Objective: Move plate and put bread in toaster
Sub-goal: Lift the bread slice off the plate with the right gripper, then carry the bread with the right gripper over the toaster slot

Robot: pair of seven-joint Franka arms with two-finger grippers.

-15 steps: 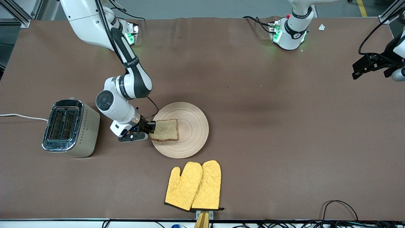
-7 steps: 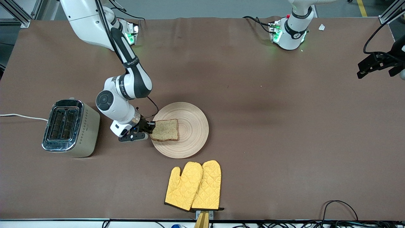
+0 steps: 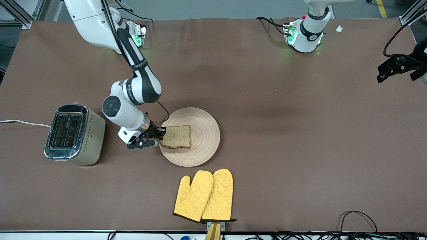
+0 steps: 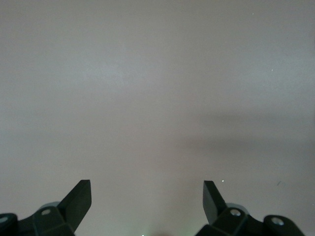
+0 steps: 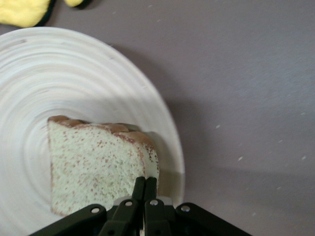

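The bench point(image 3: 267, 100) is a wide brown surface, bare between the plate and the left arm's end. The toaster point(image 3: 74, 134) stands toward the right arm's end from the plate, well apart from it, slots up, its white cord point(image 3: 23, 122) trailing off the bench edge. The plate point(image 3: 196, 136) lies flat about mid-bench. A pair of yellow oven mitts point(image 3: 204, 196) lies nearer to the front camera than the plate, close to the bench edge. The bread point(image 3: 176, 136) sits on the plate, on the part toward the toaster.

The right end effector point(image 3: 159, 134) is at the plate's toaster-side rim, clenched on the edge of the bread. The right wrist view shows what the front view does not: the fingers point(image 5: 139, 189) pressed almost together with the slice's crust corner pinched between them, and the bread point(image 5: 98, 164) tilted slightly off the plate point(image 5: 74, 73).

The left end effector point(image 3: 392, 68) waits over the bench's left-arm end; the left wrist view shows its fingertips point(image 4: 78, 199) spread wide and holding nothing, above bare bench point(image 4: 157, 98).
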